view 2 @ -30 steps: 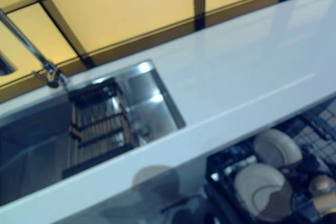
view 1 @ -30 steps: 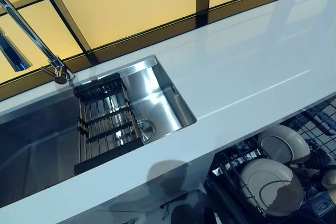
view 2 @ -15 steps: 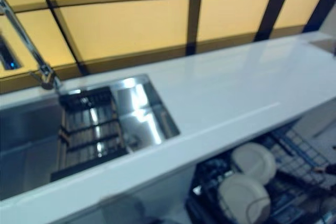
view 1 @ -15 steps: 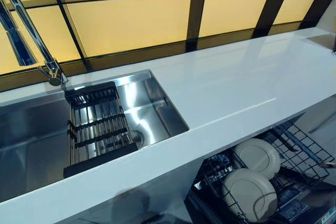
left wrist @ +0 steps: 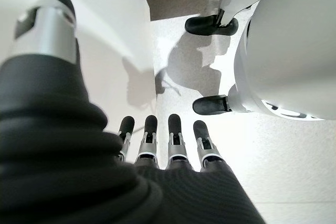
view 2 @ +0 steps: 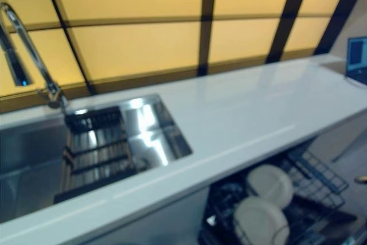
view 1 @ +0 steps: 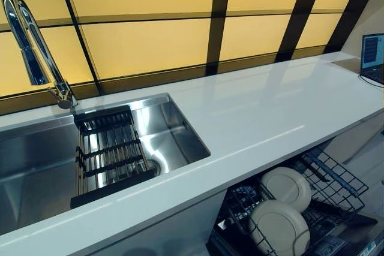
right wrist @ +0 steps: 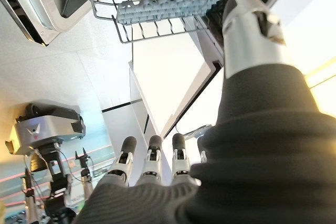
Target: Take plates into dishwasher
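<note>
Your view has swung up over the bench; two plates sit racked in the dishwasher, left hand and right hand hanging empty, fingers straight.

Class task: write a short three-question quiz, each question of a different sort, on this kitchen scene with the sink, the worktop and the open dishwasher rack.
1. True or false: two plates stand in the dishwasher rack.
2. What lies inside the sink? A) a slatted drying rack B) a pan C) a cup
3. Fill in: the left hand and right hand hang with fingers ____ , holding nothing.

Key: 1 true; 2 A; 3 straight.
</note>
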Available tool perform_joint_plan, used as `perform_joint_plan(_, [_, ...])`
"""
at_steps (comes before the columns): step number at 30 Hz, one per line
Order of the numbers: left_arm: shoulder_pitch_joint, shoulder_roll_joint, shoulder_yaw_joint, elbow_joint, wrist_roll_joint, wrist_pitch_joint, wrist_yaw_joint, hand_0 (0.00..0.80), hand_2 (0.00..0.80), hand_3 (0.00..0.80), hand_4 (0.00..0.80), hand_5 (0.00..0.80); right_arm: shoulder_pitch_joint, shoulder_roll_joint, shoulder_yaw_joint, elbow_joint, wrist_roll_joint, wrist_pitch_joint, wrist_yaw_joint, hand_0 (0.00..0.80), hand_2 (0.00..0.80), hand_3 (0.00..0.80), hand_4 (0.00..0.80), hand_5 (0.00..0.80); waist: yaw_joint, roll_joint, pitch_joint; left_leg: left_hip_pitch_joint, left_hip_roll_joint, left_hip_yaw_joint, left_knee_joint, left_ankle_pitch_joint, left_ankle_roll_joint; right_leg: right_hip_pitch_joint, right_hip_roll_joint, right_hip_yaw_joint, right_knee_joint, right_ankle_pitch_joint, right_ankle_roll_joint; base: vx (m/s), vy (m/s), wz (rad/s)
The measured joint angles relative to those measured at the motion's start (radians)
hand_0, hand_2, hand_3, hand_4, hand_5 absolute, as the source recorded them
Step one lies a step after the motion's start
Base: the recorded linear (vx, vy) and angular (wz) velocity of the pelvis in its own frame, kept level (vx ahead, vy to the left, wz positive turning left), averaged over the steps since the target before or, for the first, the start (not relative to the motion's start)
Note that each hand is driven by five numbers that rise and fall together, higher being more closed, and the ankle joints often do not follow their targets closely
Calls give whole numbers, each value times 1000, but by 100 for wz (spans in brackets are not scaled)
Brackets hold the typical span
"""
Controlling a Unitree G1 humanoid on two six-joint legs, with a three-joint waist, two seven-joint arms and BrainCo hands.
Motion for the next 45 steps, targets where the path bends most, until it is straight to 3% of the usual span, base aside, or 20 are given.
perform_joint_plan(12, [-12,23,34,38,-41,24,36,0,0,0,0,0,39,0,-69,75,38,34,-22,0,0,0,0,0,1,-2,-13,7,-9,0,-3,-3,5,7,-4,1,4,0,-1,-18,115,0])
perform_joint_plan(17, [-56,70,14,37,-20,47,50,0,0,0,0,0,123,9,-113,138,39,31,-18,0,0,0,0,0,-41,-14,-7,31,-20,19,-4,-7,7,10,-9,25,15,1,4,-56,51,-11])
perform_joint_plan(21, [-66,136,17,49,-19,90,64,0,0,0,0,0,109,23,-114,186,70,32,2,0,0,0,0,0,-49,-35,23,35,-20,71,-5,-18,21,-24,-6,23,23,59,44,-271,-35,-67])
perform_joint_plan(22, [-68,146,17,53,-19,91,65,0,0,0,0,0,90,33,-113,217,81,32,6,0,0,0,0,0,-50,-36,32,28,-14,91,-6,-6,38,-29,-13,20,1,90,93,-444,-175,-56])
perform_joint_plan(23, [-71,146,28,58,-20,85,65,0,0,0,0,0,77,43,-113,274,100,39,11,0,0,0,0,0,-42,-20,37,3,13,116,-5,1,38,-77,-4,-16,65,87,142,-558,-251,-44])
perform_joint_plan(24, [-73,143,50,59,-22,79,65,0,0,0,0,0,78,55,-113,309,120,50,20,0,0,0,0,0,-30,-1,39,-19,51,140,-5,15,38,-127,5,-53,210,31,107,-469,-249,-41])
perform_joint_plan(25, [-73,144,53,71,-24,72,61,0,0,0,0,0,69,59,-111,335,129,51,28,0,0,0,0,0,-12,0,34,-30,73,167,-2,27,33,-148,5,-60,310,-6,96,-361,-213,-49])
perform_joint_plan(26, [-78,151,53,77,-24,67,58,0,0,0,0,0,64,65,-109,364,136,52,40,0,0,0,0,0,24,9,33,-37,97,185,4,27,32,-167,-7,-58,445,-68,104,-206,-149,-58])
perform_joint_plan(27, [-63,161,53,84,-23,70,54,0,0,0,0,0,55,64,-109,364,135,50,51,0,0,0,0,0,53,-1,26,-36,103,190,20,27,33,-146,-45,-52,501,-114,138,-225,-185,-51])
perform_joint_plan(29, [-36,181,54,91,-23,70,46,0,0,0,0,0,32,60,-108,362,135,49,58,0,0,0,0,0,79,-31,8,-46,84,165,35,27,29,-63,-93,-17,451,-168,170,-237,-214,-24])
perform_joint_plan(30, [-34,199,54,93,-23,72,40,0,0,0,0,0,6,60,-95,373,135,45,55,0,0,0,0,0,100,-55,2,-72,75,113,73,33,19,-17,-92,-5,358,-206,151,-291,-227,-19])
perform_joint_plan(32, [-72,217,54,103,-24,69,39,0,0,0,0,0,-22,62,-69,411,135,37,48,0,0,0,0,0,145,-84,11,-164,87,45,201,26,13,17,-100,-58,258,-231,78,-344,-222,12])
perform_joint_plan(33, [-106,210,55,104,-25,65,40,0,0,0,0,0,-44,60,-65,439,135,34,40,0,0,0,0,0,146,-75,26,-268,119,25,333,14,6,28,-77,-82,214,-226,27,-339,-155,91])
perform_joint_plan(34, [-151,199,52,110,-36,64,41,0,0,0,0,0,-47,55,-52,482,137,25,40,0,0,0,0,0,144,-60,41,-374,141,3,468,12,7,31,-55,-76,211,-233,11,-377,-106,108])
perform_joint_plan(35, [-173,184,51,106,-54,61,38,0,0,0,0,0,-57,53,-39,525,142,23,41,0,0,0,0,0,155,-56,43,-398,121,6,490,-4,-1,29,-48,-75,210,-243,-6,-229,-26,72])
perform_joint_plan(38, [-171,156,51,119,-86,56,40,0,0,0,0,0,-100,45,-39,522,157,-6,46,0,0,0,0,0,175,-56,42,-323,29,62,394,-40,25,39,-37,-77,222,-249,-8,-161,-30,6])
perform_joint_plan(39, [-172,155,51,119,-91,44,41,0,0,0,0,0,-105,57,-37,523,157,-13,46,0,0,0,0,0,173,-70,39,-287,5,59,300,-47,93,32,-30,-72,228,-250,-6,-192,-98,1])
perform_joint_plan(41, [-165,150,51,119,-91,28,43,0,0,0,0,0,-96,76,-35,527,156,-13,49,0,0,0,0,0,165,-103,27,-253,-25,57,206,-7,96,36,-36,-66,234,-244,5,-209,-120,12])
perform_joint_plan(42, [-160,141,47,119,-92,25,45,0,0,0,0,0,-101,77,-35,529,156,-16,49,0,0,0,0,0,151,-113,24,-230,-28,56,165,42,117,36,-32,-59,247,-241,2,-201,-124,14])
perform_joint_plan(45, [-159,139,33,115,-92,22,51,0,0,0,0,0,-123,83,-11,541,156,-25,70,0,0,0,0,0,148,-128,28,-186,-37,52,89,82,114,52,-23,-61,247,-239,4,-232,-145,2])
